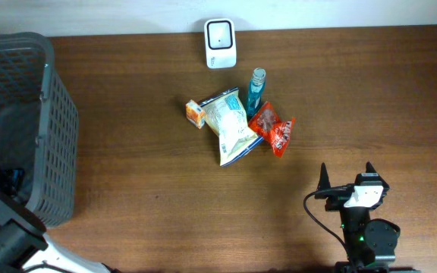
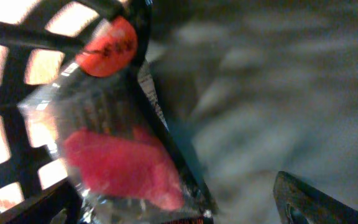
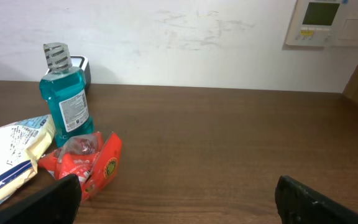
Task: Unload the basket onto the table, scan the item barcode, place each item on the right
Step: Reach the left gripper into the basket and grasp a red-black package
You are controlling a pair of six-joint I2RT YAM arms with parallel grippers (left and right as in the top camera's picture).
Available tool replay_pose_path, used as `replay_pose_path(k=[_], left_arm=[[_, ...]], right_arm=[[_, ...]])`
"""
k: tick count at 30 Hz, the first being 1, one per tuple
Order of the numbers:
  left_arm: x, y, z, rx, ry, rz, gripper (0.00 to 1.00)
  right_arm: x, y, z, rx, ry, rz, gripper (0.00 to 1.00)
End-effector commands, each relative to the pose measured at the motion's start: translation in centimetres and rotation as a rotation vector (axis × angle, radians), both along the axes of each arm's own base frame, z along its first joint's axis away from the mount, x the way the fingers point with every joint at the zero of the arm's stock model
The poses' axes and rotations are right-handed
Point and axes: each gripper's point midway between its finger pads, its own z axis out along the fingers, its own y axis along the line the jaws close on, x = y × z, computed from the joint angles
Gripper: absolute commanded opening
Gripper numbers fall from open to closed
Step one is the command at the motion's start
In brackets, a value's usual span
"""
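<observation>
Nearest the robot, two grippers are showing. The right gripper (image 3: 178, 183) is sitting wide open well above the bare table (image 1: 127, 174), fingers spread out to the corners of its own view, and it isn't gripping anything. The left gripper (image 2: 169, 186) is hanging down inside the one grey basket (image 1: 48, 114), also spread wide. Its right finger (image 2: 303, 202) is standing clear of a see-through packet (image 2: 123, 162) with red stuff inside and a round orange sticker, so it isn't squeezing it. Can't tell if the other finger is touching it, since that view is blurry.

Further out, four items are sitting bunched mid-table:
- one small orange box (image 1: 196, 114)
- one white-and-yellow snack bag (image 1: 230, 125) just beside the box
- one red pouch (image 1: 273, 130) against the bag's other side
- one blue mouthwash bottle (image 1: 256, 89) standing upright behind them

Past those, one white scanner (image 1: 221, 43) is sitting at the far edge.

Only the left wrist view is showing the see-through packet. Only the overhead view is catching the orange box. The right wrist view is adding one wall panel (image 3: 322, 22) up high.
</observation>
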Motion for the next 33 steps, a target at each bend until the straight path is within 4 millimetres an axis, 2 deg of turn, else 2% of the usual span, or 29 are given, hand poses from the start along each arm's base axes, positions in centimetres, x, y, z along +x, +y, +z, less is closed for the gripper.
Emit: replay_pose_path(k=[1,3,4,5,6,8,12,15,22,24,27,33], left_arm=[[-0.5,0.1,-1.7,-0.019,0.025,0.02,0.89],[-0.2,0.4,-1.7,-0.004,0.01,0.019,0.72],[-0.1,0.5,-1.7,-0.001,0.007,0.019,0.68],[0.0,0.6,-1.7,0.005,0.002,0.019,0.61],[0.2,0.8,-1.7,0.011,-0.005,0.019,0.52],[0.5,1.1,-1.7,0.023,-0.018,0.02,0.27],[0.8,1.2,-1.6,0.025,-0.034,0.019,0.07],[1.7,1.6,-0.7,0.026,-0.062,0.016,0.0],[4.3,2.3,3.9,0.006,-0.159,0.013,0.0],[6.3,1.6,5.9,-0.047,-0.252,0.003,0.0],[7.2,1.5,8.7,-0.036,-0.282,-0.014,0.0],[9.6,-0.2,18.1,0.063,-0.467,-0.09,0.0]], right_arm=[[0.0,0.1,-0.4,-0.003,0.005,0.001,0.98],[0.0,0.1,-0.4,-0.003,0.005,0.002,0.98],[0.0,0.1,-0.4,-0.003,0.005,0.001,0.98],[0.0,0.1,-0.4,-0.003,0.005,0.001,0.98],[0.0,0.1,-0.4,-0.003,0.005,0.002,0.98],[0.0,0.1,-0.4,-0.003,0.005,0.001,0.98],[0.0,0.1,-0.4,-0.003,0.005,0.002,0.98],[0.0,0.1,-0.4,-0.003,0.005,0.002,0.98],[0.0,0.1,-0.4,-0.003,0.005,0.001,0.98],[0.0,0.1,-0.4,-0.003,0.005,0.001,0.98],[0.0,0.1,-0.4,-0.003,0.005,0.001,0.98],[0.0,0.1,-0.4,-0.003,0.005,0.001,0.98]])
